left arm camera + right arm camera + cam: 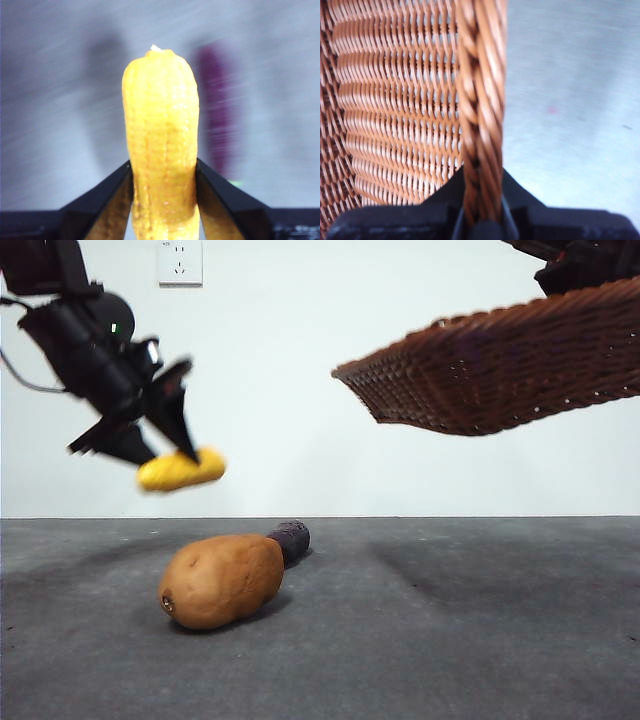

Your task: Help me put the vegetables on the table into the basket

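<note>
Gripping the basket (500,365) rim, right pincer (480,210); left pincer (162,200) clamps corn (180,470).

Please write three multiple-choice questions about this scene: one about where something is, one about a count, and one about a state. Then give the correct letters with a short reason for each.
1. Where is the basket?
A. flat on the table
B. held in the air, tilted
C. under the potato

2. How many vegetables lie on the table?
A. one
B. two
C. three

3. What is the state of the left pincer?
A. open and empty
B. shut on the corn cob
C. shut on the basket rim

Answers:
1 B: the right pincer grips its rim, well above the table.
2 B: only the potato and the purple vegetable lie there.
3 B: both jaws press the corn cob.
</note>
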Robot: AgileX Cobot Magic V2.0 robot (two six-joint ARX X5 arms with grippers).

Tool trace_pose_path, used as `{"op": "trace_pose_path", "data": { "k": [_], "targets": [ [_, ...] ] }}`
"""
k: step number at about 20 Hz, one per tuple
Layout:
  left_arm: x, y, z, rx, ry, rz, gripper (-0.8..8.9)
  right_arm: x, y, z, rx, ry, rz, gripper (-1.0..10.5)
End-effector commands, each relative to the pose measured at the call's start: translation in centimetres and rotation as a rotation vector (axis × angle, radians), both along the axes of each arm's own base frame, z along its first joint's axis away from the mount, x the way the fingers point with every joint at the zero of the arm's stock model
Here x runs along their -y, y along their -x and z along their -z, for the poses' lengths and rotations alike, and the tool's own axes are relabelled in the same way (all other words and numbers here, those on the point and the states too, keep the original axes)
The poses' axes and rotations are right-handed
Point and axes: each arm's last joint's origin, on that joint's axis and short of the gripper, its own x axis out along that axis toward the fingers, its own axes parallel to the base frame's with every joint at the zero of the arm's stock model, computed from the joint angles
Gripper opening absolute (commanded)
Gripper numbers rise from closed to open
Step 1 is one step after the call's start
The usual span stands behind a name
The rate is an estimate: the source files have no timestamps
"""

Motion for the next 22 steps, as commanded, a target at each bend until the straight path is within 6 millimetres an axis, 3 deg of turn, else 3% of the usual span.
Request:
{"op": "trace_pose_path", "data": {
  "k": [1, 4, 12, 14, 18, 22],
  "targets": [
    [1.4, 0.1, -2.3, -0.042, 0.2, 0.081, 0.23, 0.1, 0.0, -0.4, 0.026, 0.016, 0.062, -0.1],
    [4.7, 0.9, -4.5, -0.041, 0.316, 0.206, 0.23, 0.2, -0.5, -0.4, 0.062, 0.058, 0.175, -0.1],
    [14.6, 3.4, -5.6, 0.008, 0.382, 0.368, 0.23, 0.7, -0.6, -0.3, 0.089, 0.219, 0.276, -0.1],
    [16.6, 4.0, -5.9, 0.049, 0.355, 0.341, 0.23, 0.8, -0.5, -0.3, 0.078, 0.225, 0.275, -0.1],
    [19.9, 5.3, -6.3, 0.122, 0.29, 0.246, 0.28, 0.1, -0.2, -0.2, 0.062, 0.213, 0.247, -0.1],
    [21.7, 6.3, -6.3, 0.172, 0.224, 0.19, 0.31, -1.4, 0.1, -0.2, 0.046, 0.153, 0.185, -0.1]
  ]
}}
